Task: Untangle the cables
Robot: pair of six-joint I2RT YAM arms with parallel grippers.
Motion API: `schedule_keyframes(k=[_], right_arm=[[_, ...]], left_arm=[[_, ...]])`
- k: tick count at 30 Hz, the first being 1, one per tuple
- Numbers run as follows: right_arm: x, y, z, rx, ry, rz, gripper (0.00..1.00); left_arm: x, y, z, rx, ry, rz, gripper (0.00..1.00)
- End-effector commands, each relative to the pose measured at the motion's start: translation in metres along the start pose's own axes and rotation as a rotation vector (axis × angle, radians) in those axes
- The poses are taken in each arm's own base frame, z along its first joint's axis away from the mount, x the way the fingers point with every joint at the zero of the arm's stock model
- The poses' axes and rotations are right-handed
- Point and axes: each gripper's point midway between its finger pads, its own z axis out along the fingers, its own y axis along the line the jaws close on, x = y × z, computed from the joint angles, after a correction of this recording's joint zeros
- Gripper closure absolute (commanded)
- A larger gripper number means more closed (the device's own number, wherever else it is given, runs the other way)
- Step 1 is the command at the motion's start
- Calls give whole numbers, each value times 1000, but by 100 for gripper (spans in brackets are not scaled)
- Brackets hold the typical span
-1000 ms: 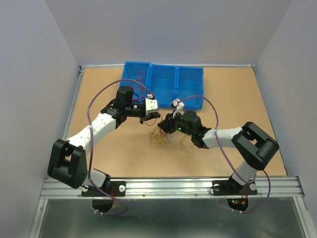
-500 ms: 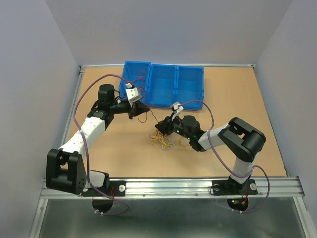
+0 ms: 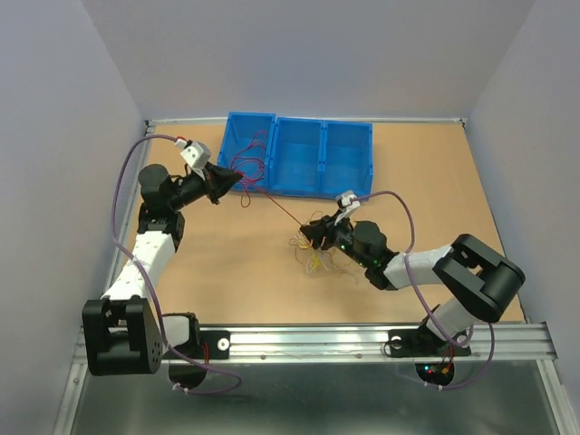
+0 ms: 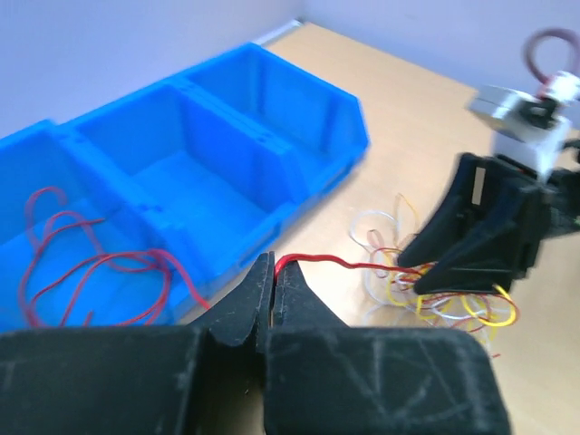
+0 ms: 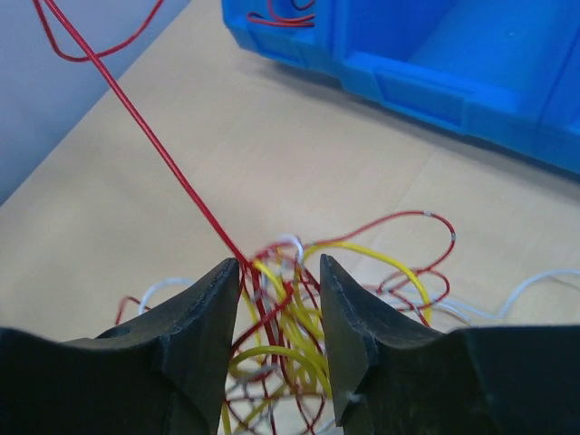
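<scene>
**Red cable pulled straight between two grippers**

At left, the left gripper (image 4: pixel 275 268) is shown clamped shut on a red cable (image 5: pixel 149 140), and the wire is seen emerging from between its closed jaws. Just beyond that gripper, a row of blue bins (image 3: pixel 349 149) is set on the table (image 3: pixel 208 263). Other red cables (image 4: pixel 91 260) are curled in the bin nearest its fingertips.

From the left gripper, the red cable is stretched in a straight line across to the right gripper (image 5: pixel 279 265). There the jaws are held partly apart, astride a tangle (image 5: pixel 290 317) of red, yellow and white cables. The tangle is hanging between and below the fingertips. The taut red cable is seen entering the tangle right beside the right gripper's left-hand finger. Whether any wire is touched by the fingers cannot be told. A few red and white loops are fanned out past the right gripper's tips, on the side toward the bins.
</scene>
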Motion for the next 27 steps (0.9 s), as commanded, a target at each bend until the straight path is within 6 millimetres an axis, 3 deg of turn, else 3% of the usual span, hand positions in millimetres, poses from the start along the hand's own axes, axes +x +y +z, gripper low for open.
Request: schedule_keyframes(k=[1, 4, 6, 12, 15, 16, 20, 23, 25, 27], right_arm=[[34, -48, -27, 228, 126, -70, 54], [30, -61, -37, 310, 128, -79, 51], [33, -64, -43, 326, 140, -83, 38], [27, -59, -49, 304, 132, -86, 35], [26, -48, -47, 245, 133, -85, 25], [26, -40, -45, 199, 138, -82, 16], [19, -9, -35, 31, 121, -89, 6], [11, 16, -21, -95, 109, -99, 2], [12, 21, -10, -126, 116, -109, 0], [0, 36, 4, -182, 93, -127, 0]], left_arm=[[-61, 35, -22, -164, -195, 81, 100], [-61, 53, -30, -243, -208, 60, 100], [-61, 56, -33, -254, -210, 58, 100], [-56, 50, -29, -197, -190, 73, 100], [-49, 35, -24, -91, -161, 89, 100], [-48, 32, -22, -72, -155, 93, 100], [-43, 19, -16, -11, -141, 120, 100], [-40, 0, -11, 67, -132, 162, 100], [-37, -10, -9, 106, -121, 191, 100], [-39, -23, -8, 141, -121, 222, 100]])
